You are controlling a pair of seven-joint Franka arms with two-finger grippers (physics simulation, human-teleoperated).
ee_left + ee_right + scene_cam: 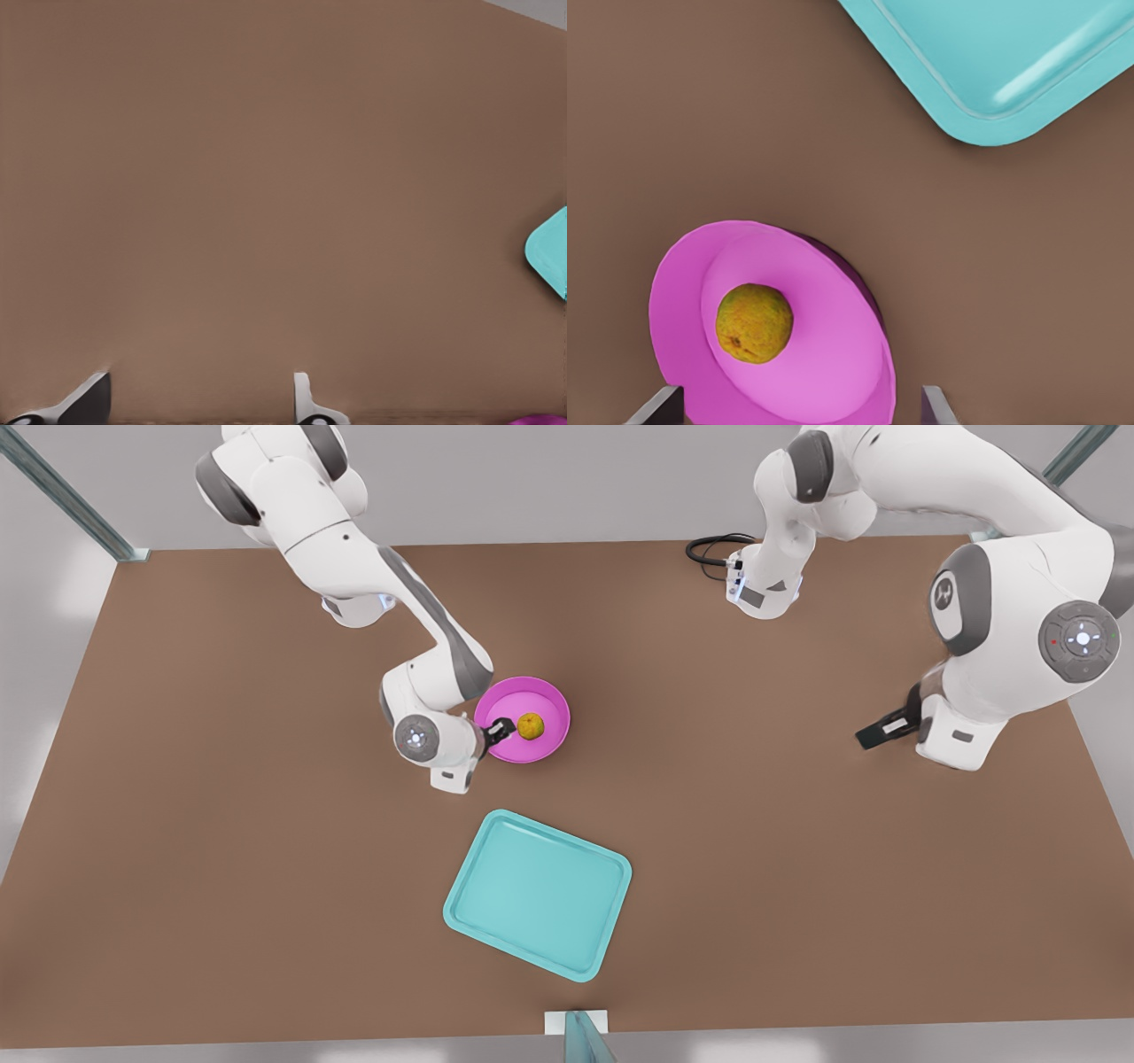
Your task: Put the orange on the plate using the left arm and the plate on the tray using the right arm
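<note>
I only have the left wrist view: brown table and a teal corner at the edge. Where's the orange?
Observer: The orange lies inside the pink plate.
Operator: Is that plate on the tray?
Observer: No. It stands on the table, apart from the teal tray, which has nothing on it.
Operator: Where's the right pincer?
Observer: The right pincer is at the plate's rim, on the front view's left side of the plate, open and not gripping it. Your left pincer waits open over the table at the front view's right.
</note>
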